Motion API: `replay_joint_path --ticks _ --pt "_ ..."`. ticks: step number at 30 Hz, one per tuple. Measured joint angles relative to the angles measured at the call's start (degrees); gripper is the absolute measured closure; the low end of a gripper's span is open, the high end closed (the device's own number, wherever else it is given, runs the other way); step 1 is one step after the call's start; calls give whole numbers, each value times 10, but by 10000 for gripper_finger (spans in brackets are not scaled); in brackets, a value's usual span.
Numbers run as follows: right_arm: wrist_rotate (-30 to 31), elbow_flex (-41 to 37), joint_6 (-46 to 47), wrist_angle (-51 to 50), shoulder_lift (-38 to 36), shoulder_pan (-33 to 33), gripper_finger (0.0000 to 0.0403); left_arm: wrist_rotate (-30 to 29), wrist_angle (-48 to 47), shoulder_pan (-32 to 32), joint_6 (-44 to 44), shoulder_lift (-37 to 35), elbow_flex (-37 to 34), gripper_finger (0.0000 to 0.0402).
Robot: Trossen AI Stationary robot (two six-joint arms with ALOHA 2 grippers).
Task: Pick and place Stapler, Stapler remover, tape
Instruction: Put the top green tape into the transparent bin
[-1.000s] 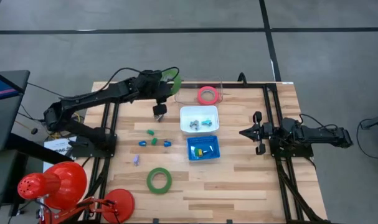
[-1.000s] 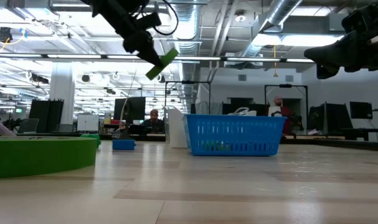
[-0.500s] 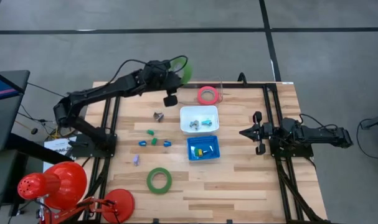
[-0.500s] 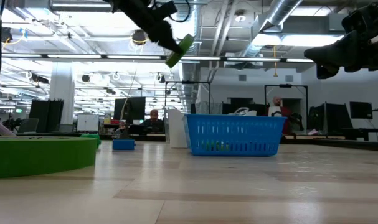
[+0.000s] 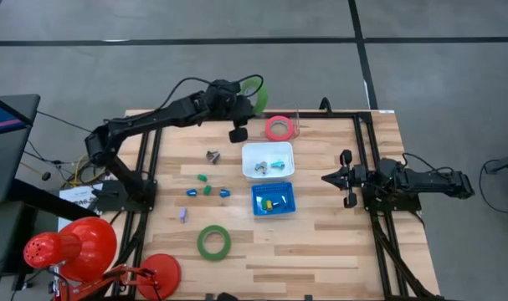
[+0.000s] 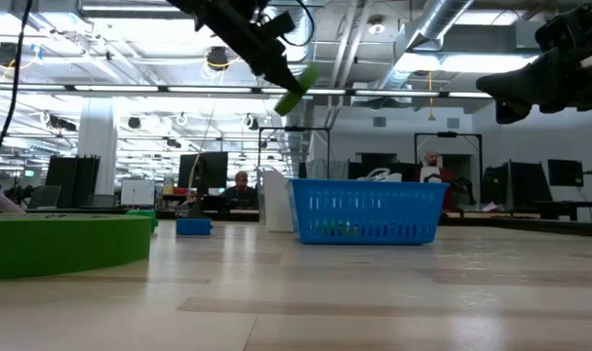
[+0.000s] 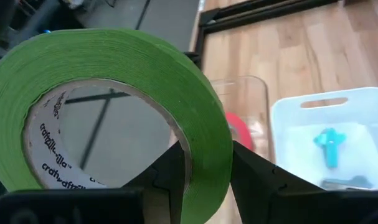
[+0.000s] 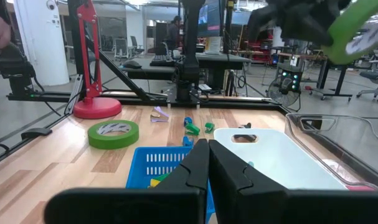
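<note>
left hand nearer clear bin, holding green tape

In the left wrist view, the green tape roll runs off the picture's left edge and its lower rim is hidden behind the left hand. The green tape roll half hides the pink-red tape. Small pieces in the white bin are too small to identify.

The white inner core of the green tape roll is showing printed words repeating around it, reading roughly "craftzilla"; the exact letters are staying uncertain.
</note>
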Motion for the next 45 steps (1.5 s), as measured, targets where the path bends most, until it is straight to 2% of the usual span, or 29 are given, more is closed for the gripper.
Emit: replay_joint_path --ticks 23,31,38,45 --pt "0 0 0 0 0 0 402 33 -5 22 -29 137 0 302" --pt "0 0 0 0 0 0 402 47 -13 22 -43 148 -1 302" --pt "0 0 0 0 0 0 402 28 -35 25 -97 144 -1 302" --pt "0 0 0 0 0 0 402 28 -41 25 -101 144 -1 302"
